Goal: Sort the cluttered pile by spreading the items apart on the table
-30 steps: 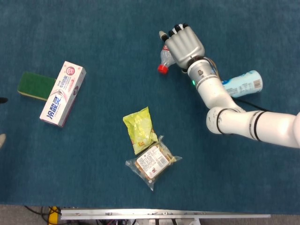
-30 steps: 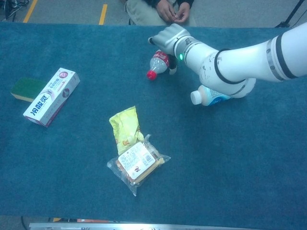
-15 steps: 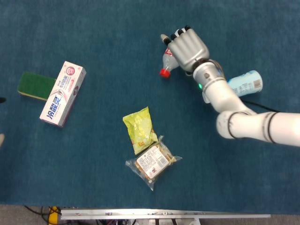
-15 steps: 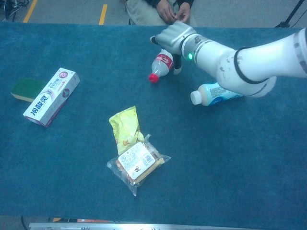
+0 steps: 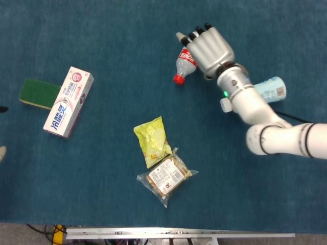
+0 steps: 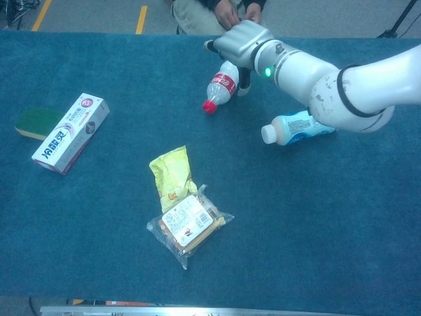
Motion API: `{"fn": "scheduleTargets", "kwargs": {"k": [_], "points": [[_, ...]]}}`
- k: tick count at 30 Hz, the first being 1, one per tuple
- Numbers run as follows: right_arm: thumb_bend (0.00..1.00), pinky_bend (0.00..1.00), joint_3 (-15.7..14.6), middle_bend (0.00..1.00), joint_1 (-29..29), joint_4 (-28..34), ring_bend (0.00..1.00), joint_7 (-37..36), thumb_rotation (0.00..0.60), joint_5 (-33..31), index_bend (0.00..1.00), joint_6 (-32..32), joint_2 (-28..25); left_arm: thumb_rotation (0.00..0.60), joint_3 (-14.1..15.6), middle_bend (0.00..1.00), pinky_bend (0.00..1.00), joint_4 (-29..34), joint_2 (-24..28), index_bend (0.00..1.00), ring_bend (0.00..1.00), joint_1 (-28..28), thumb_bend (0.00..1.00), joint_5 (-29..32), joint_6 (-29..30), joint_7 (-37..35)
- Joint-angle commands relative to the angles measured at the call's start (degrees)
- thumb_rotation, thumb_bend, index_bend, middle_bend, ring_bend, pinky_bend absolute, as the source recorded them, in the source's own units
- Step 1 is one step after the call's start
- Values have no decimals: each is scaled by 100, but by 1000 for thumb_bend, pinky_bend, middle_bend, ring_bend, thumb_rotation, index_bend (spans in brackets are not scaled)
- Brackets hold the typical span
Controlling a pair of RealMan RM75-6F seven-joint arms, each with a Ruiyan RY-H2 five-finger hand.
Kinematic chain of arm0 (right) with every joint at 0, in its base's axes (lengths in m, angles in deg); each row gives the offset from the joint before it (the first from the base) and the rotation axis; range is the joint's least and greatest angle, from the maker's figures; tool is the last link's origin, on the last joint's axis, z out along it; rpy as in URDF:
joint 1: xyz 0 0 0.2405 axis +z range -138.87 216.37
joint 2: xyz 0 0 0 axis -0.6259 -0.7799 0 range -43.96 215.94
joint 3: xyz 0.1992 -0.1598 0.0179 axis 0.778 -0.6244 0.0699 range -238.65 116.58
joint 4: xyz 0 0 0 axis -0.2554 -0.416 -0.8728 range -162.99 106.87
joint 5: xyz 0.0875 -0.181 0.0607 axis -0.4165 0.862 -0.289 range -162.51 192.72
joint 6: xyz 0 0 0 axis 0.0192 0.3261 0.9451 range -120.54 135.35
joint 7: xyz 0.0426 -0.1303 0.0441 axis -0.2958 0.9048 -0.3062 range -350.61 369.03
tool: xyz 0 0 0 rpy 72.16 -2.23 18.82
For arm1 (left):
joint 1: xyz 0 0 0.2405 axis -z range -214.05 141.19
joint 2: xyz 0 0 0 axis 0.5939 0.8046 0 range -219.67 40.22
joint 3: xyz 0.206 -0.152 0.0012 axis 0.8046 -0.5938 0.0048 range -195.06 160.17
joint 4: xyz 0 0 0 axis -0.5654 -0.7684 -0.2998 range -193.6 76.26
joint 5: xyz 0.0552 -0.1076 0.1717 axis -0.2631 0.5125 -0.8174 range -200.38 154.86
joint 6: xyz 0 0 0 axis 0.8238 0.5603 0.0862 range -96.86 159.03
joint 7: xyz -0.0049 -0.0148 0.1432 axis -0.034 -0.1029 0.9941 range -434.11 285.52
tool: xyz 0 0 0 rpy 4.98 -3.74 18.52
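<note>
robot hand (image 5: 208, 49), cola bottle (image 5: 184, 64) just beside

Red-capped bottle (image 5: 185, 63), yellow packet (image 5: 152, 141)

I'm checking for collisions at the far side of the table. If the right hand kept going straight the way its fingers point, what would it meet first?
Probably nothing on the table: the right hand points toward the far edge, with the cola bottle lying beside it. Beyond the edge a seated person is roughly in line, though depth is unclear.
</note>
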Motion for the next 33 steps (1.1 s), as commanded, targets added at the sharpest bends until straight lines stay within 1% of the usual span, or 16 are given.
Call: {"fn": "scheduleTargets", "kwargs": {"k": [1, 4, 9, 14, 20, 24, 28, 30, 33], "points": [[0, 201, 103, 284, 139, -332, 169, 12, 600, -162, 39, -158, 299, 600, 23, 27, 148, -21, 9, 136, 9, -37, 343, 5, 27, -23], [0, 192, 137, 276, 223, -499, 165, 76, 600, -335, 39, -242, 440, 600, 40, 27, 148, -14, 35, 136, 9, -78, 343, -28, 81, -48], [0, 183, 118, 280, 309, -577, 161, 202, 600, -536, 39, -292, 526, 600, 34, 27, 148, -35, 32, 136, 9, -85, 343, -42, 91, -73], [0, 183, 24, 328, 321, -524, 160, 304, 600, -640, 39, -291, 490, 600, 32, 27, 148, -29, 40, 136, 9, -87, 342, -63, 96, -77], [0, 183, -77, 343, 286, -343, 176, 350, 600, -690, 39, -247, 321, 600, 24, 27, 148, -30, 32, 136, 9, -83, 342, -75, 92, -75], [0, 183, -160, 350, 227, -114, 218, 341, 600, -663, 39, -200, 130, 600, 21, 27, 148, -43, 28, 136, 9, -73, 343, -81, 73, -77], [0, 183, -304, 358, 128, 284, 257, 326, 600, -532, 38, -113, -158, 600, 21, 27, 148, -63, 13, 136, 9, -63, 343, -83, 47, -89], [0, 183, -409, 395, 78, 572, 303, 349, 600, -426, 36, -37, -350, 600, 23, 27, 148, -88, 3, 136, 9, -57, 343, -81, 27, -105], [0, 183, -451, 453, -20, 998, 376, 223, 600, -129, 35, 76, -634, 600, 9, 27, 148, -111, -16, 136, 9, -35, 343, -84, 6, -122]]}}
